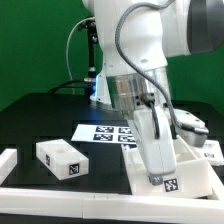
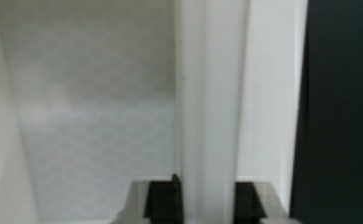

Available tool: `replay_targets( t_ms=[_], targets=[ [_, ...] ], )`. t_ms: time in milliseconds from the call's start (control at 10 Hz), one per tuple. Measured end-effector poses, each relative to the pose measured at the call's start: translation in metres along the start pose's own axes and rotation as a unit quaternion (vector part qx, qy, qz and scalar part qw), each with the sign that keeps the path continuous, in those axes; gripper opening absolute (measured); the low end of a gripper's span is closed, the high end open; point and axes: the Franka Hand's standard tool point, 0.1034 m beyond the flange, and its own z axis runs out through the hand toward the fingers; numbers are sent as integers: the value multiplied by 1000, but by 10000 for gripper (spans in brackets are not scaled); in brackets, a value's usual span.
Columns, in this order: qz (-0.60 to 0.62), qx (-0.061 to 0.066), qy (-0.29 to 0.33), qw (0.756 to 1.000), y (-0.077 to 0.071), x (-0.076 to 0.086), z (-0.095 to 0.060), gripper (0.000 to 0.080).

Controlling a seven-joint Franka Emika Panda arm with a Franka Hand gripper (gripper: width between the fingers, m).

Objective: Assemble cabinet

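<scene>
Arm's gripper is down on the cabinet, which sits on the black table at the exterior view's right, just behind the front rail. In the wrist view the fingers are set narrow, one either side of the upright cabinet wall. They look clamped on it, though blur hides the contact line. A tagged white block lies well apart, toward the exterior view's left. The marker board lies behind, between the two.

Exterior wide, wrist close (on cabinet)
</scene>
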Motion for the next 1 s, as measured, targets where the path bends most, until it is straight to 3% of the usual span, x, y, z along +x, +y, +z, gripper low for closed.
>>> replay_targets(
  t_ms=[200,400,800,900,1000],
  targets=[
    [49,-3,-3,999,-10,-9,9,91],
    [53,-8,7,999,-10,-10,11,92],
    [43,-6,25,999,-10,-10,10,92],
    [42,-7,25,999,-10,-10,10,278],
    [36,-5,24,999,-11,-11,7,278]
  ],
)
